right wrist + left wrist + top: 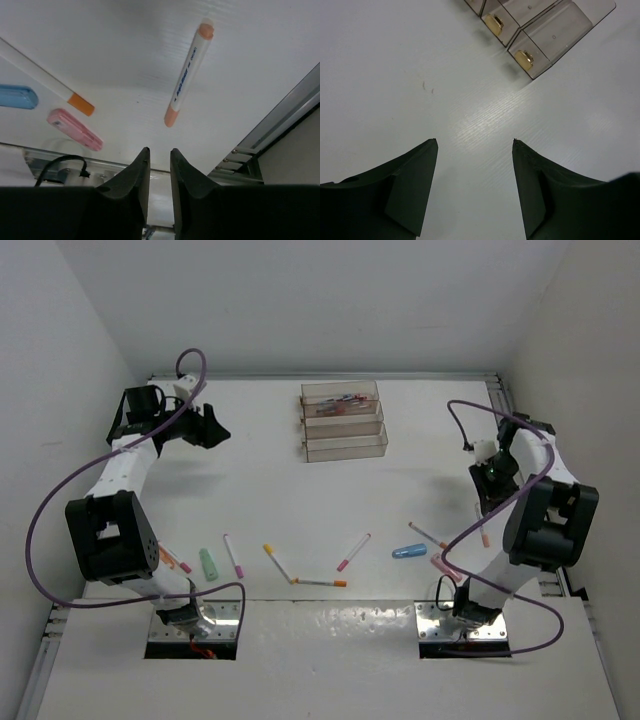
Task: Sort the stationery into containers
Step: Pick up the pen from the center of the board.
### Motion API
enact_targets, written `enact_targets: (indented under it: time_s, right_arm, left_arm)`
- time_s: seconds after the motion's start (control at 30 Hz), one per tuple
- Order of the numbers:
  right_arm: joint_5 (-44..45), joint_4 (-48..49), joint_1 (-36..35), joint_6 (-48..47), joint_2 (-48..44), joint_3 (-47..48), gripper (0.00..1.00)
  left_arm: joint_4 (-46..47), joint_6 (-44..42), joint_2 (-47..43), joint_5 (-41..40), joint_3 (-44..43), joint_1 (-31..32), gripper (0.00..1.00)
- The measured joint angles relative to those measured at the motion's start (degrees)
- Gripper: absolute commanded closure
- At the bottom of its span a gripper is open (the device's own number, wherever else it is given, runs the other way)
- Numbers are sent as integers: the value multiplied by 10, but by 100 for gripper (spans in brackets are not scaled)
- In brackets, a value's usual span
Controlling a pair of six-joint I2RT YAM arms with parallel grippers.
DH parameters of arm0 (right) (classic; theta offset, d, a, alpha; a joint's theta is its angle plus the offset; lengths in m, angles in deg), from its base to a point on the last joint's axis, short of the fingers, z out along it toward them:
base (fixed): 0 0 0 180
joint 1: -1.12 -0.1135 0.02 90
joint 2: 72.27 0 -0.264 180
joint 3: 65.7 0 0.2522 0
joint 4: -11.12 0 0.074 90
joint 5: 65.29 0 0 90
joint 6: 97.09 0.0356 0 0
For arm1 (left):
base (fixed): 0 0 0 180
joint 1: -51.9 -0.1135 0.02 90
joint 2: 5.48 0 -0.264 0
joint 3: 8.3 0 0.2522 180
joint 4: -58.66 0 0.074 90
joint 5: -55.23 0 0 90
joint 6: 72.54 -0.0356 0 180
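R tool (159, 150) is narrow, just a slit betw. the fingers w/ nothing in it. It hangs low over the bench (260, 490) on the right side, and the peach-capped pen (189, 75) lies flat just beyond the tips, untouched. My read: the step in hand is picking that pen, and the slit looks too tight for it. So widen first, then come down straddling the barrel at mid-length, fingers across it rather than along it. Close gently so the thin round pen doesn't roll or squirt out, then lift straight up. The pen is near the metal rail (280, 125) at the bench's right edge, so approach from the open side. Also close by, all apart from the target: an orange-capped white pen (45, 75), a blue stub (17, 96) and a pink stub (75, 129). L tool (475, 141) is wide and holds nothing, over bare bench at far left, facing the end of the containers (345, 420). These stand far-centre; the farthest tray holds a few pink/red items, and I see nothing in the other two. More pens and a green stub (208, 563) lie scattered along the near side, so most of the sort looks undone. Writing: blue print runs along the peach-capped pen's barrel but is too small to read; no other label is legible.
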Motion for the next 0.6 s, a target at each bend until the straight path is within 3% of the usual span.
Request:
enact_targets:
  time_s: [0.17, 0.6]
  right_arm:
    - [30, 16, 2, -18, 10, -28, 67]
    - [58, 85, 7, -21, 73, -48, 68]
  left_arm:
    - [4, 0, 0, 0, 0, 2, 33]
    - [4, 0, 0, -6, 0, 2, 33]
